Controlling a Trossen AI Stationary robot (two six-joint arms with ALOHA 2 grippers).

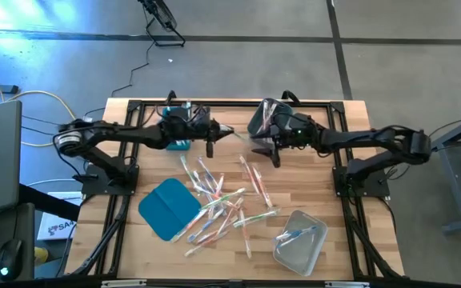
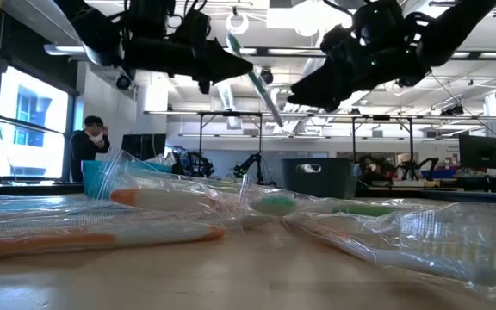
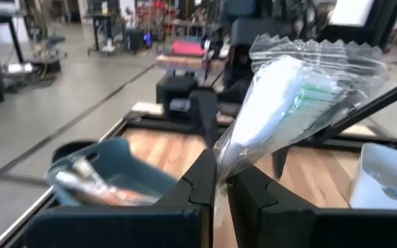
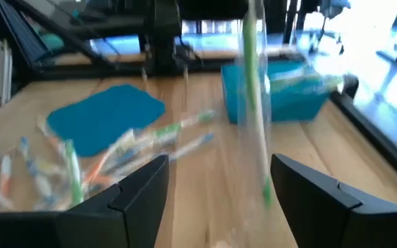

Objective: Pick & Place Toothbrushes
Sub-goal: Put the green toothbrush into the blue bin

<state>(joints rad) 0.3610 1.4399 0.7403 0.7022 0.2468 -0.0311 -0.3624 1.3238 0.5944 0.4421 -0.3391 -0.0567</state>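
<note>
— Green-bristled wrapped toothbrush, where?
— Above the teal bin, pinched in the left gripper jaws. Right gripper jaws spread, just beside the bin, holding nothing.

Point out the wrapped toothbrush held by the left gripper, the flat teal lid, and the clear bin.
wrapped toothbrush (image 3: 281, 110), left wrist view, on its white handle inside the wrapper.
flat teal lid (image 1: 166, 206), high view, on the middle of its top face.
clear bin (image 1: 285, 254), high view, on its near rim.

wrapped toothbrushes on table, person behind
</note>
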